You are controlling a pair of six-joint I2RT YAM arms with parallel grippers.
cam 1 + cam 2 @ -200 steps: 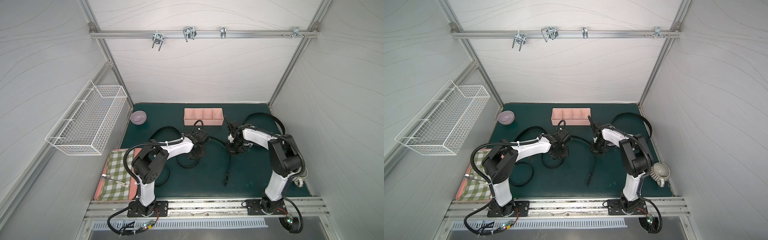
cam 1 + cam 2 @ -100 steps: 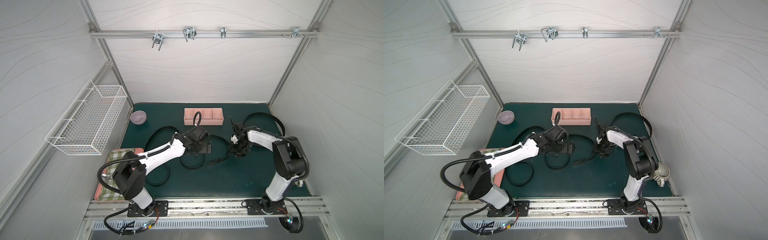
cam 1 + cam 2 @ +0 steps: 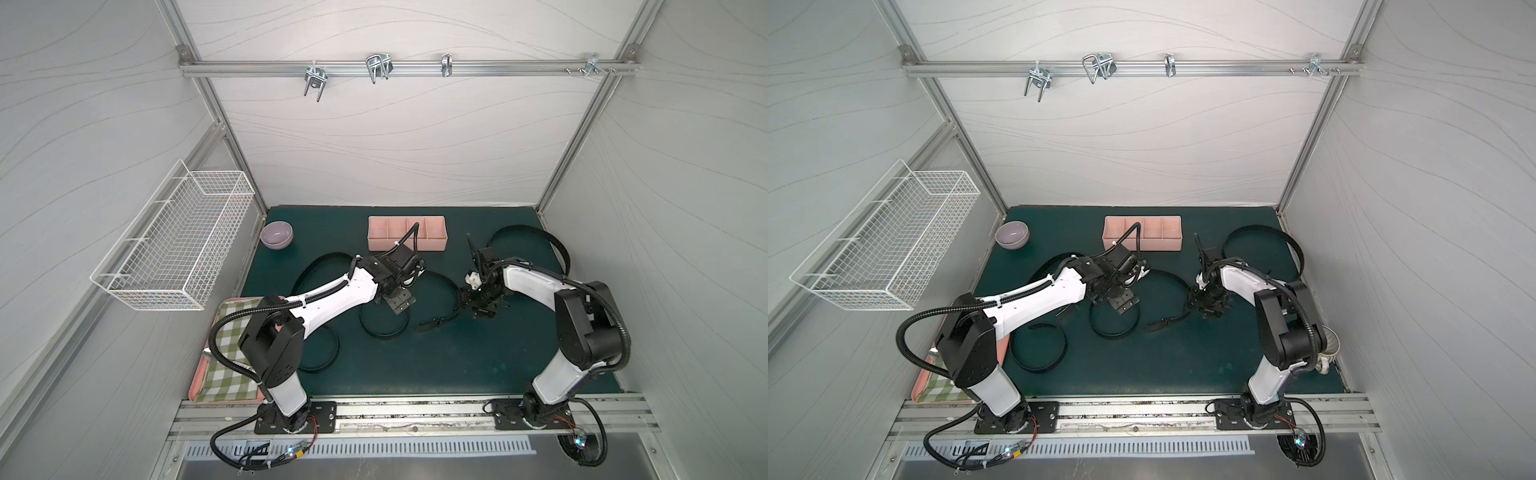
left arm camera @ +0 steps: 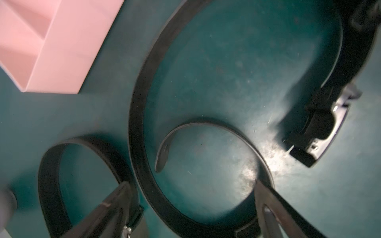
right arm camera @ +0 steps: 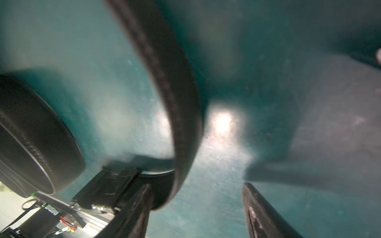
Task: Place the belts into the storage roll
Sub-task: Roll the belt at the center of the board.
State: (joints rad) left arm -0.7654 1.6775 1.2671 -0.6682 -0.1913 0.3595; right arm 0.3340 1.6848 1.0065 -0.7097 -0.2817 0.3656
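Though loose, three belts (image 3: 521,227), one storage roll (image 3: 432,246)

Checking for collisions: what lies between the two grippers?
A belt lies on the mat between the left gripper and the right gripper; both top views show it.

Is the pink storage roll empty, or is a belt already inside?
Empty where visible: the storage roll shows bare pink compartments; the belts lie outside on the mat.

My left pincer (image 3: 398,306) low over a curled belt (image 3: 380,336), my right pincer (image 3: 482,308) just beside a belt end (image 3: 436,323), storage roll (image 3: 434,245) beyond both, another belt (image 3: 523,227) behind my right pincer.
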